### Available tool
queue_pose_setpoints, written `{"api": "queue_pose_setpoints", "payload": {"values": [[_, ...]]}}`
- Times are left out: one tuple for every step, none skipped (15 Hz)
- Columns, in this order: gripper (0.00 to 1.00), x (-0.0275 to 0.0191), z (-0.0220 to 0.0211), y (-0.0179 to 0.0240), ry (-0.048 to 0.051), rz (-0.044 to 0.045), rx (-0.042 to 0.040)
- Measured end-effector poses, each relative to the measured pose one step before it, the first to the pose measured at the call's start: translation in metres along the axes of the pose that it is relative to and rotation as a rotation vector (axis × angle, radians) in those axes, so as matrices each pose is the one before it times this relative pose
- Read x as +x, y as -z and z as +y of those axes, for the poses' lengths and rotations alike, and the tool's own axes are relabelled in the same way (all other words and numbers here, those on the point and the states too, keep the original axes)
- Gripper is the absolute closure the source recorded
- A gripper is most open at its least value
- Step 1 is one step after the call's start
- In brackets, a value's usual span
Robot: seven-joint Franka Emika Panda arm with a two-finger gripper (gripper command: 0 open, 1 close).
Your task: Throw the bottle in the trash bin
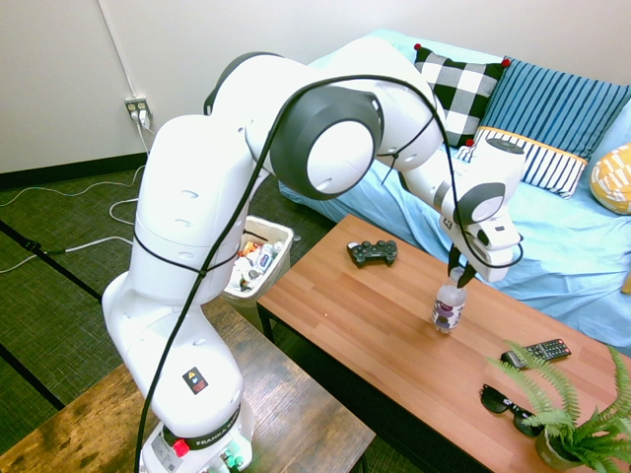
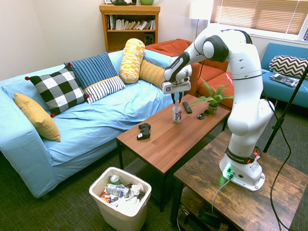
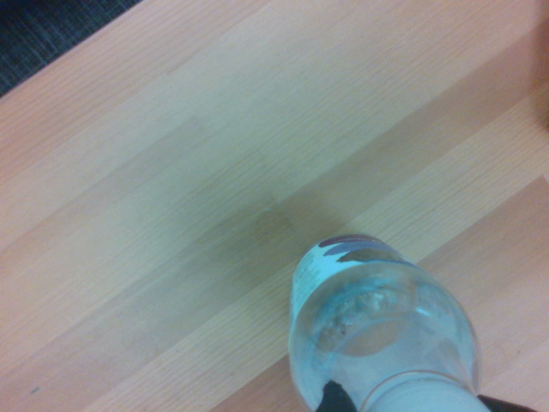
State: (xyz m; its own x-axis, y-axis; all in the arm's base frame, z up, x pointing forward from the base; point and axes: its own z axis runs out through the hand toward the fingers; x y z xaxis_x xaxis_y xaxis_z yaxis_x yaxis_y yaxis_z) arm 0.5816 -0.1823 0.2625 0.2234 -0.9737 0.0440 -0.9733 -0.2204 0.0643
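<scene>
**On the wooden tabletop: bottle gripped at its neck**

Upright on the reddish wooden tabletop (image 2: 163,139), the small clear plastic bottle (image 1: 449,305) stands with the tool (image 1: 461,274) closed narrow around its capped top. At seven o'clock in the second exterior view, the cream rectangular trash bin (image 2: 121,198) sits on the floor.

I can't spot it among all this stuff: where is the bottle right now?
The bottle stands upright on the wooden coffee table, directly under the gripper, between the game controller and the remote.
</scene>
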Motion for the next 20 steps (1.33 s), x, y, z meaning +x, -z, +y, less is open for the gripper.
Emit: {"api": "queue_pose_setpoints", "payload": {"values": [[1.0, -0.0004, -0.00073, 0.01088, 0.01232, -0.00134, 0.01892], [1.0, -0.00326, -0.0024, 0.01755, 0.01407, 0.00103, 0.02711], [1.0, -0.00811, -0.00516, 0.02407, 0.02069, 0.0066, 0.03559], [1.0, -0.01403, -0.00806, 0.02979, 0.03192, 0.01765, 0.0339], [1.0, -0.02065, -0.01062, 0.03209, 0.03823, 0.02344, 0.02866], [1.0, -0.02567, -0.01262, 0.03041, 0.03186, 0.02262, 0.028], [1.0, -0.03004, -0.01415, 0.02567, 0.0313, 0.02178, 0.02356], [1.0, -0.03451, -0.01563, 0.01974, 0.03198, 0.02, 0.01715], [1.0, -0.03282, -0.01499, 0.01151, 0.02886, 0.01554, 0.01154], [1.0, -0.03316, -0.01461, 0.00645, 0.03196, 0.00965, 0.00748], [1.0, -0.03308, -0.01357, 0.00396, 0.03218, 0.00465, 0.00542], [1.0, -0.03338, -0.01256, 0.00303, 0.03251, 0.00362, 0.00396], [1.0, -0.03146, -0.01087, 0.00327, 0.03242, 0.00545, 0.00357], [1.0, -0.03165, -0.01001, 0.00316, 0.02873, 0.00513, 0.00217], [1.0, -0.03326, -0.00919, 0.00144, 0.03266, 0.00499, -0.00359], [1.0, -0.03118, -0.00785, -0.00091, 0.03647, 0.00834, -0.00735], [1.0, -0.03073, -0.00803, -0.00355, 0.03483, 0.00877, -0.00619], [1.0, -0.02886, -0.00868, -0.00442, 0.03043, 0.0054, -0.00495], [1.0, -0.02774, -0.00951, -0.00574, 0.03099, 0.002, -0.00737], [1.0, -0.02577, -0.00979, -0.00479, 0.02695, 0.00276, -0.00693]]}}
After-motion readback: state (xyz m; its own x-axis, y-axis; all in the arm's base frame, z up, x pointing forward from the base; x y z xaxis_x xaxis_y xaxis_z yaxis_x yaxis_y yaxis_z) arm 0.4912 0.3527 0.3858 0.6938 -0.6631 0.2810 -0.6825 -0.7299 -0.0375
